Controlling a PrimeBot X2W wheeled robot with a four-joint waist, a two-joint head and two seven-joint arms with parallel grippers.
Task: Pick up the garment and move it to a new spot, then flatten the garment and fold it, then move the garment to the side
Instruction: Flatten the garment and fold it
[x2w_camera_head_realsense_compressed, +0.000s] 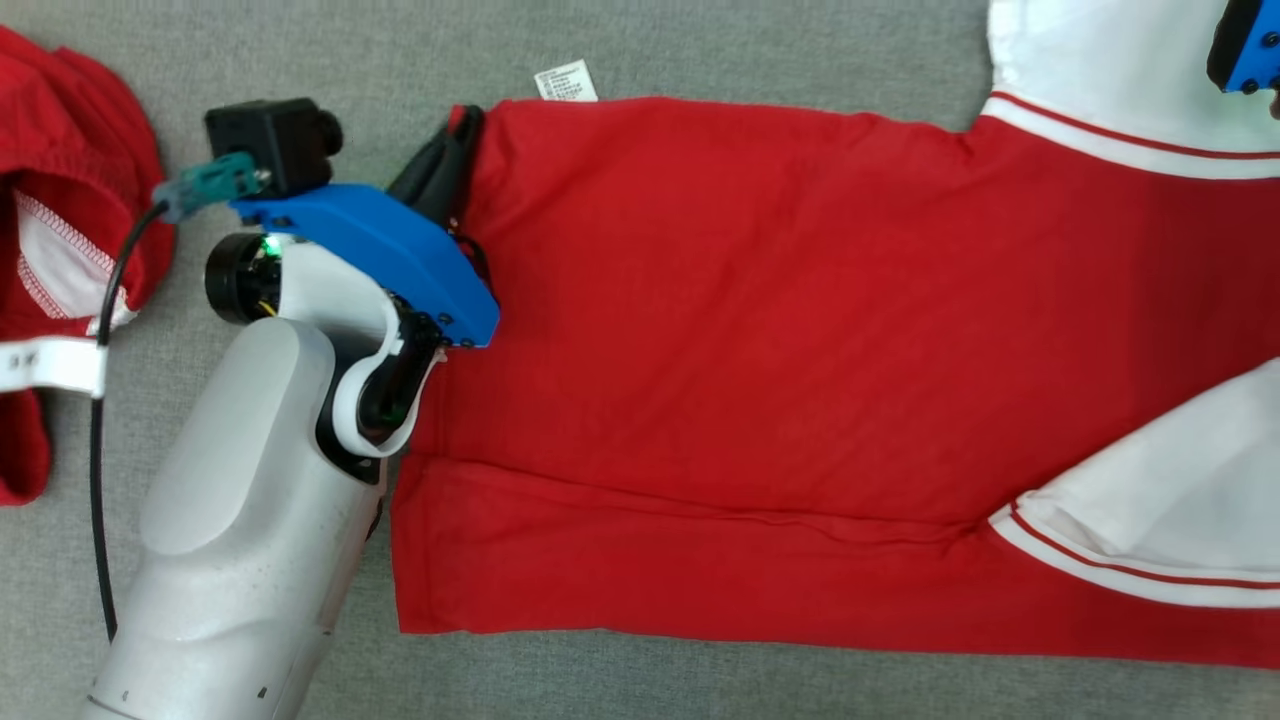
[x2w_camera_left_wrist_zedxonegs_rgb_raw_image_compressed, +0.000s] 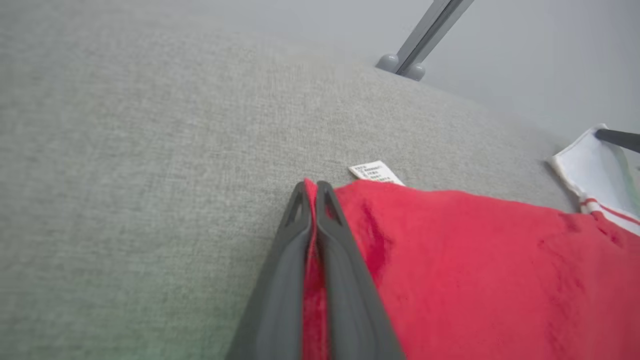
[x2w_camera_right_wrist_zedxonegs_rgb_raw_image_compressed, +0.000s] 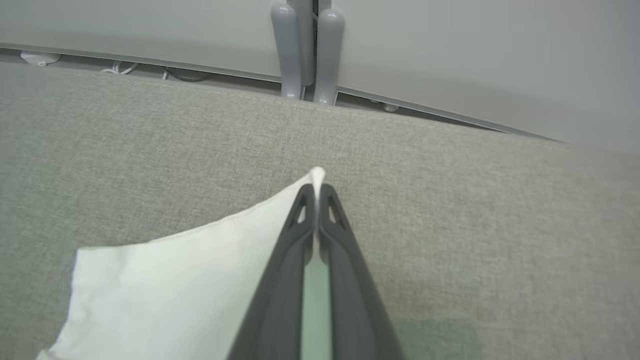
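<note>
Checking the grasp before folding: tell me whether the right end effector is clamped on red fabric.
No: the right end effector is shut on a corner of the white sleeve, not on red cloth.

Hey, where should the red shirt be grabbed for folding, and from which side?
Take the red shirt by its far edge: the hem corner beside the care label and the tip of the far white sleeve. It lies flat, so those thin edges suit a pinch from the near side. The left hand and right hand are shut on those very spots.
</note>
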